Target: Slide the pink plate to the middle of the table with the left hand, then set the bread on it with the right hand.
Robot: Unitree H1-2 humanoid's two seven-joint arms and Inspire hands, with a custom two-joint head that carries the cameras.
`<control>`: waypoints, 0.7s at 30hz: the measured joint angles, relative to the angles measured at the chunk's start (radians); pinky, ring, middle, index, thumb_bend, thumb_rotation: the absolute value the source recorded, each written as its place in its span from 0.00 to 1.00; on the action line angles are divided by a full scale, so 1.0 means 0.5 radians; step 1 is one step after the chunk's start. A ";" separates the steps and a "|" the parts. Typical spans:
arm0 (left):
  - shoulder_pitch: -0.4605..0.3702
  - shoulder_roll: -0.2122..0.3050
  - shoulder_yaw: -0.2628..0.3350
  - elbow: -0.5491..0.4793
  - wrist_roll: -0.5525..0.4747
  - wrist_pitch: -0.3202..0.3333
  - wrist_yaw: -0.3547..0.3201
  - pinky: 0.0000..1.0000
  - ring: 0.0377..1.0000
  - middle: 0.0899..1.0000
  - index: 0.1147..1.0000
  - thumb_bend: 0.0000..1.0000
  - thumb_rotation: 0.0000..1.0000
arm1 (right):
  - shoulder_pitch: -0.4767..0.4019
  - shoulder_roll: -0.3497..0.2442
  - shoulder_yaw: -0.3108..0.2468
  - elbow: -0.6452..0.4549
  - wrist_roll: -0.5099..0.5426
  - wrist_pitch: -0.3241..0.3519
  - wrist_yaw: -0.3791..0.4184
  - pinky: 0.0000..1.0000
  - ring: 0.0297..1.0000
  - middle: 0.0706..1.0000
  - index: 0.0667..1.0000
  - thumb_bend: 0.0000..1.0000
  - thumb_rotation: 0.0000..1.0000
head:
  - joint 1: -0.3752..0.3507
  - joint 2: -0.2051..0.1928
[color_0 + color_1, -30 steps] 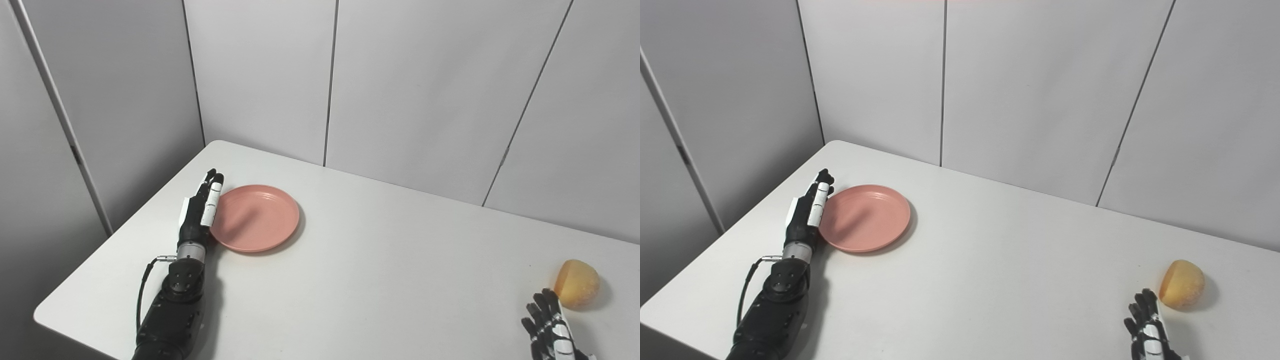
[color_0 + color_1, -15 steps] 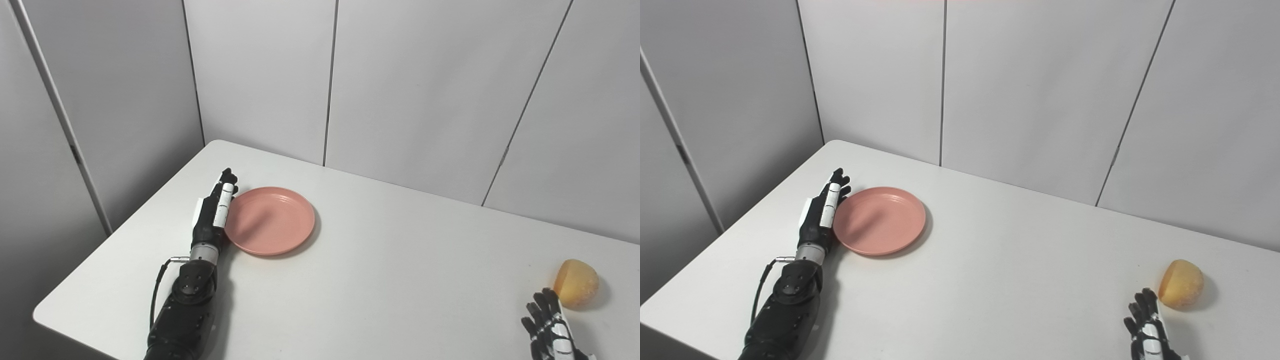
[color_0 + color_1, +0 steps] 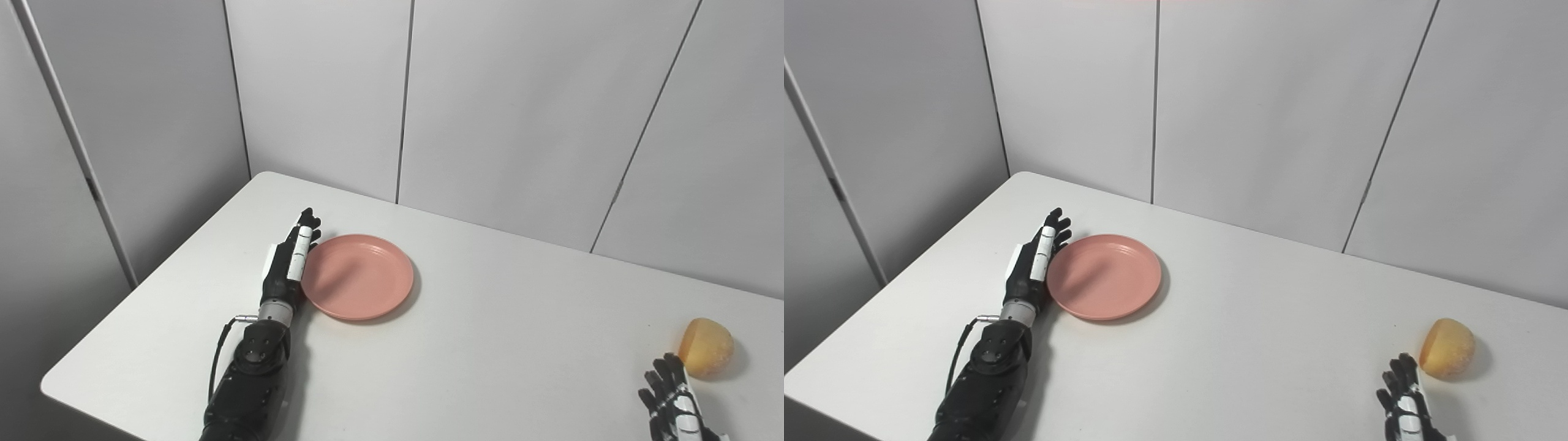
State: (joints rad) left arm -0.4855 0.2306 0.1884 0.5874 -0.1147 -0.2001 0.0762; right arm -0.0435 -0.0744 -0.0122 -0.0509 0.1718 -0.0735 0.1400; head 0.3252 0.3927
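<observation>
The pink plate [image 3: 361,277] lies flat on the left half of the white table [image 3: 465,355]. My left hand [image 3: 288,264] stands on edge against the plate's left rim, fingers straight and together, holding nothing. The bread [image 3: 707,348], a round golden roll, rests near the table's right edge. My right hand [image 3: 674,404] sits at the bottom right, just in front of the bread and a little left of it, fingers stretched out and apart, not touching it. Its lower part is cut off by the picture's edge.
Grey wall panels [image 3: 502,110] close off the far side of the table and the left. The table's left edge [image 3: 153,275] runs diagonally just beyond my left arm.
My left hand has pushed the pink plate to the right across the table, staying against its left rim. The right hand and the bread have not moved.
</observation>
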 measured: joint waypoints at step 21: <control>-0.019 -0.112 -0.103 -0.029 0.077 0.050 0.029 0.91 0.90 0.89 0.89 0.76 1.00 | -0.004 0.002 0.010 0.028 0.010 0.000 0.006 1.00 1.00 1.00 1.00 0.48 0.88 | -0.104 0.018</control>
State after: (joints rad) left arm -0.4952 0.1744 0.1367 0.5728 -0.0762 -0.1749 0.0905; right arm -0.0456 -0.0734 -0.0074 -0.0369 0.1769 -0.0734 0.1430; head 0.2730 0.4019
